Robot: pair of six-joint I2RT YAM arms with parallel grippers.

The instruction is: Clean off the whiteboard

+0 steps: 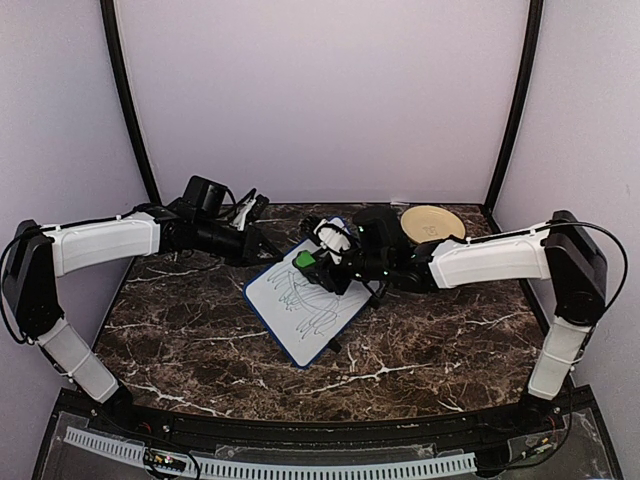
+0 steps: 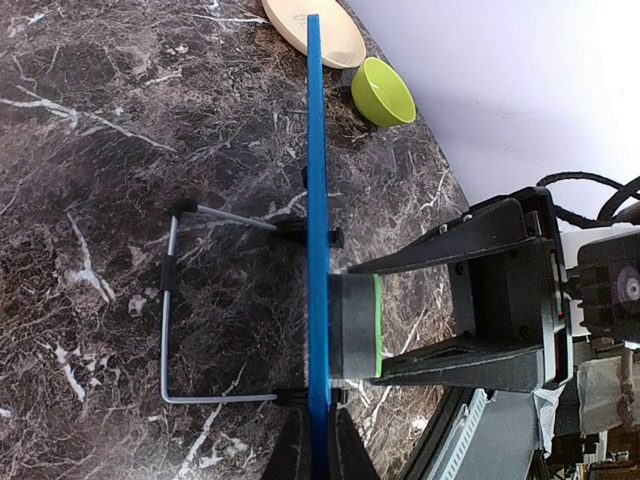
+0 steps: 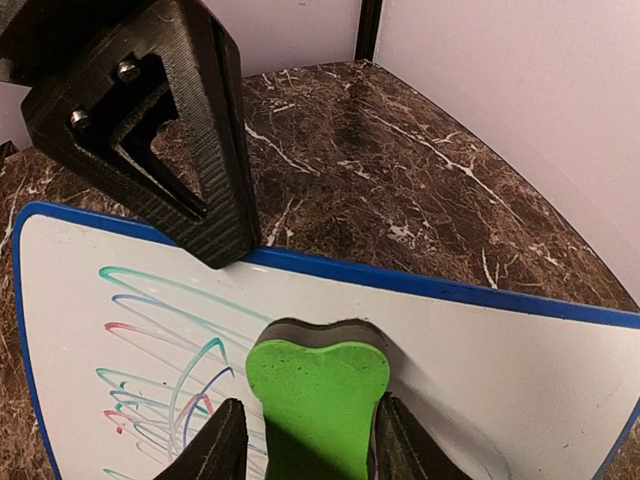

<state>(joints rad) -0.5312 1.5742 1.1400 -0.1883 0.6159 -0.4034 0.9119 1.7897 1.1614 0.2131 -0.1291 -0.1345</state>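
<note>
The whiteboard stands tilted on a wire stand at the table's middle, its surface scribbled with marker lines. My left gripper is shut on the board's blue rim at its upper left edge, one finger on each face. My right gripper is closing on the green bone-shaped eraser. The eraser's grey felt side presses flat against the board near its top edge, just right of the scribbles. The left gripper's finger rests on the rim above the marks.
A beige plate lies at the back right of the marble table, with a small green bowl beside it. Purple walls close in the back and both sides.
</note>
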